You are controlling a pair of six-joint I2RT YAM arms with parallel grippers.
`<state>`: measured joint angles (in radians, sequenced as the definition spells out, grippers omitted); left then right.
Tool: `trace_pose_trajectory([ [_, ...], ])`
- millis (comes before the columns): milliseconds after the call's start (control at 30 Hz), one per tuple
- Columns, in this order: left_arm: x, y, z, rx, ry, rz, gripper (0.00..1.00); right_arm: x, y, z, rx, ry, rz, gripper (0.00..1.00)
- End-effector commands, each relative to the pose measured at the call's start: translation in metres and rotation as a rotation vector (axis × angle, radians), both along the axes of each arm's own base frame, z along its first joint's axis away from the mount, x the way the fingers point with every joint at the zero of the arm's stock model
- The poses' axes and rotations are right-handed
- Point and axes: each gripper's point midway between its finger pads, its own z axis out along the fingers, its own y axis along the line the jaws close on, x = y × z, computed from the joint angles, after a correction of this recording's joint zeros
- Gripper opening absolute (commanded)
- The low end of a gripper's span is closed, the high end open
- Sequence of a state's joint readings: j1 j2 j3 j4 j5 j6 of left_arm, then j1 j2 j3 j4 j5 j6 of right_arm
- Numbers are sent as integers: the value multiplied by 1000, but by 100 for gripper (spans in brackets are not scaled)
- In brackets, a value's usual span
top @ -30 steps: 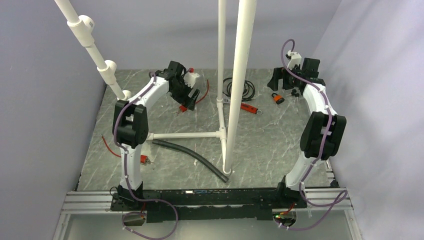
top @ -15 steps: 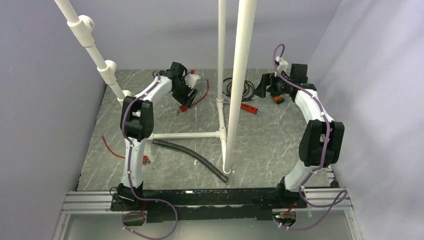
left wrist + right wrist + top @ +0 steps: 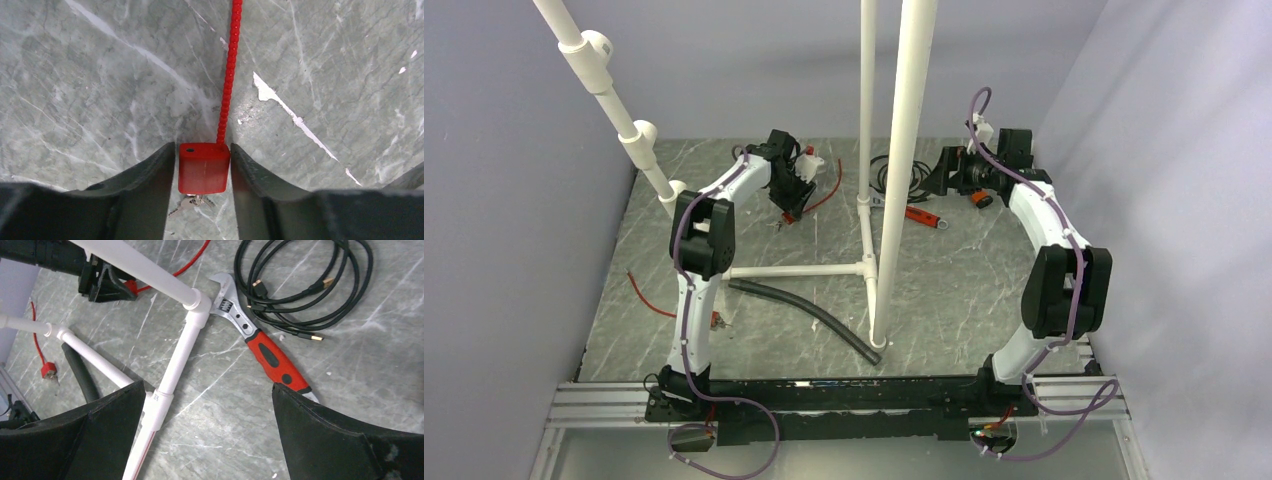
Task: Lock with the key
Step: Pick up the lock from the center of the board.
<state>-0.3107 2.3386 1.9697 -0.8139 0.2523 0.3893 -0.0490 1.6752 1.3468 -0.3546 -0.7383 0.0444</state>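
A red padlock (image 3: 203, 167) with a red cable shackle (image 3: 229, 75) sits between the fingers of my left gripper (image 3: 202, 150), which is shut on its body. A small bunch of keys (image 3: 192, 202) hangs from the bottom of the lock. In the top view this gripper (image 3: 792, 196) is at the back left, with the lock (image 3: 790, 214) low over the table. My right gripper (image 3: 207, 387) is wide open and empty above the table, near the wrench. An orange padlock (image 3: 981, 200) lies just right of it.
A white PVC pipe frame (image 3: 894, 180) stands mid-table, with low bars (image 3: 185, 340). A red-handled wrench (image 3: 265, 347) and a coiled black cable (image 3: 305, 285) lie at the back. A grey hose (image 3: 809, 315) and a second small red lock (image 3: 48, 371) lie at the left front.
My right arm has swung left from above the orange padlock towards the wrench and cable. My left arm has come down and closed on the red padlock.
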Motion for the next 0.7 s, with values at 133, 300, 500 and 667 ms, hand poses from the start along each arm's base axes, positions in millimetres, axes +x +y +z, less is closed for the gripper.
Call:
trace_pose_trajectory([
  [133,-14,-2,10,-18,53,36,23,-9,19,28,63,-52,31,100],
  [300,-21,-6,37,-80,49,143,1,-19,44,31,97,-34,79,100],
  [500,-37,-17,72,-204,52,269,0,-28,68,25,136,21,105,99],
  [667,-52,-27,93,-330,40,353,0,-32,90,17,163,80,111,99],
])
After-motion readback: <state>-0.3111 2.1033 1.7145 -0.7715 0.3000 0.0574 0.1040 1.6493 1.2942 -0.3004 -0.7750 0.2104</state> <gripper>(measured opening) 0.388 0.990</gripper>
